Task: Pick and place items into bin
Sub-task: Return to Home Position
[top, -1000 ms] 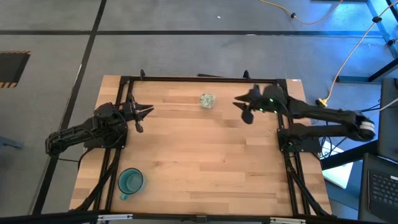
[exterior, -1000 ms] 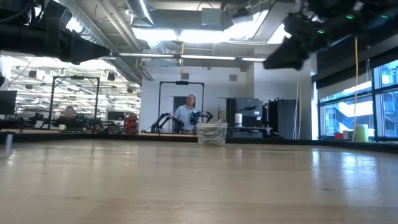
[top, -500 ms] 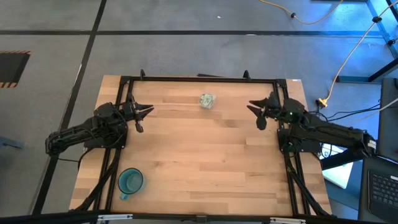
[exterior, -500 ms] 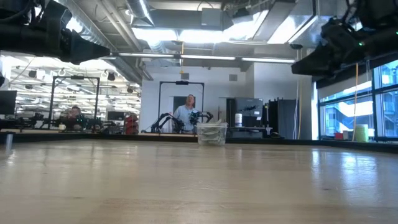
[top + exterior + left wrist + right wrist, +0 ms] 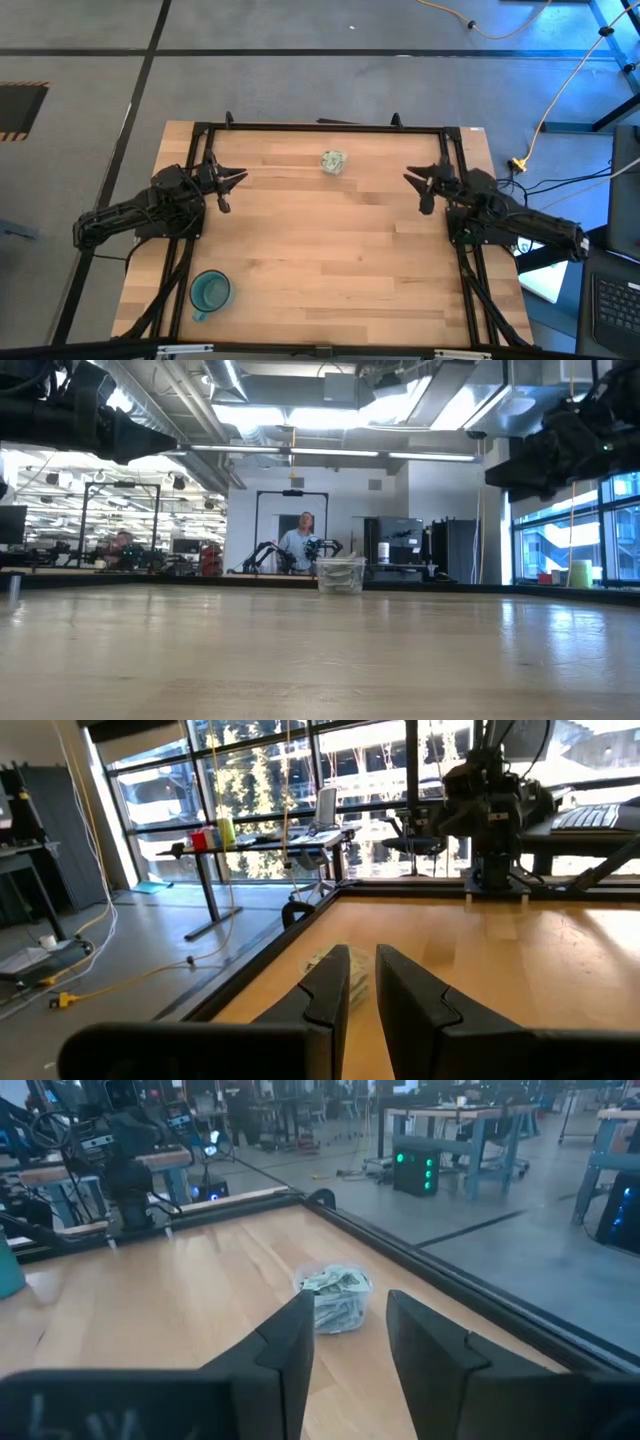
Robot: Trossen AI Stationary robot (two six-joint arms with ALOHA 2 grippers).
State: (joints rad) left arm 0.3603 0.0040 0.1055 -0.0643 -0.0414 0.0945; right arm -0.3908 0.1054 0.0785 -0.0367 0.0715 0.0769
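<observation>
High view, left to right: the left pincer (image 5: 232, 191) hangs empty over the left side of the worktop (image 5: 320, 250), and a teal cup (image 5: 210, 291) stands near the front-left corner. The bin (image 5: 333, 162) sits near the far edge about midway across, well apart from both arms. The right pincer (image 5: 418, 190) hangs empty over the right side. From above, the bin's contents are only a pale green-white blur. The right wrist view resolves them into packets (image 5: 335, 1283), pale green and white, piled loosely inside the clear walls; any print on them is too small to read. That view also catches a teal sliver of the cup, cut off by the picture's edge. It shows its own pincer's fingers a wide gap apart with nothing between them. The left wrist view shows its fingers only a narrow gap apart, also holding nothing, and they hide most of the bin, leaving a strip visible through the gap. The low view shows the bin small at the worktop's far edge, with its contents hard to make out. There both arms are dark masses cut off at the top corners, and both pincers' pointed tips can be told. It alone shows a person (image 5: 303, 540) in the room beyond.
</observation>
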